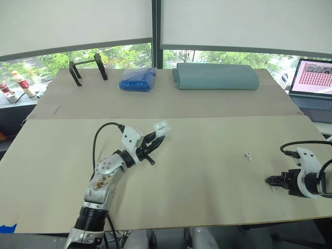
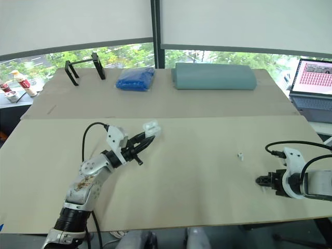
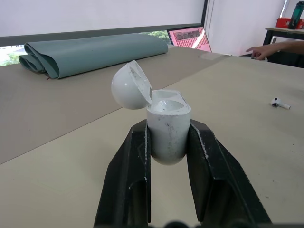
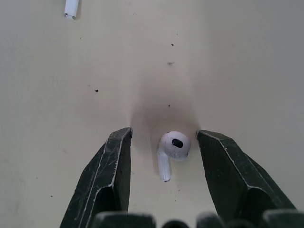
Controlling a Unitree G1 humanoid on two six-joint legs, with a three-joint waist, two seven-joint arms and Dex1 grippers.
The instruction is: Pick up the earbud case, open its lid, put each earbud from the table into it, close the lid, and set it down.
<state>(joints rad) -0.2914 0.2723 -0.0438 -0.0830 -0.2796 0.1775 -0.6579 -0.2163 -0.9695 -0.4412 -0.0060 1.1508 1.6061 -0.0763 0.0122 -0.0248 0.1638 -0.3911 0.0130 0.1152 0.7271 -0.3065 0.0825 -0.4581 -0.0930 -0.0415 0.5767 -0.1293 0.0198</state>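
Observation:
My left gripper (image 1: pixel 158 134) is shut on the white earbud case (image 3: pixel 165 126), held above the table's left-middle. The case's lid (image 3: pixel 130 86) stands open and tipped back. At the right edge my right gripper (image 4: pixel 164 154) is open and low over the table, with one white earbud (image 4: pixel 172 148) lying between its fingers, untouched. The second earbud (image 1: pixel 249 155) lies on the table, left of and beyond the right gripper; its stem tip (image 4: pixel 71 8) shows in the right wrist view.
A rolled teal mat (image 1: pixel 215 76), a blue bag (image 1: pixel 138 79) and a black stand (image 1: pixel 87 66) sit along the far side. A laptop (image 1: pixel 314 83) stands at the far right. A person's hand (image 3: pixel 261 50) rests by the far right.

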